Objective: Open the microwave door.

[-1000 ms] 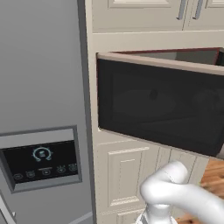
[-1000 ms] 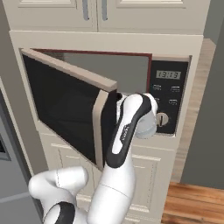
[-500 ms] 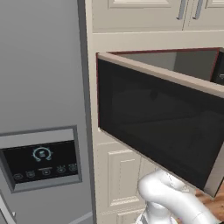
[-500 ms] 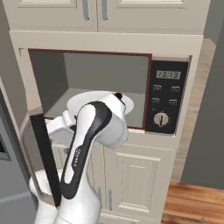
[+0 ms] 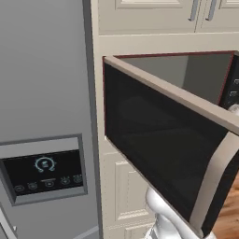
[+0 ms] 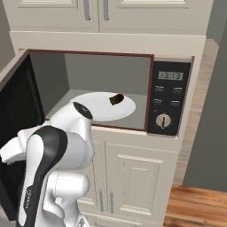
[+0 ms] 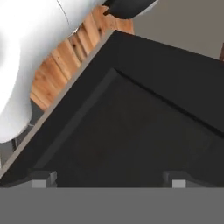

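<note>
The microwave door (image 5: 168,149) stands swung wide out to the left, hinged at the left of the microwave (image 6: 106,75), and the grey cavity is in plain sight. A white plate (image 6: 104,107) sits inside with a small brown lump (image 6: 117,99) on it (food of some kind, can't tell what). The gripper (image 7: 109,181) is right up against the door's dark inner face, fingers (image 7: 41,180) spread wide, nothing between them. Grey refrigerator (image 5: 42,93) at left.

Glossy black microwave door (image 5: 158,149), wooden floor (image 6: 195,206)
</note>
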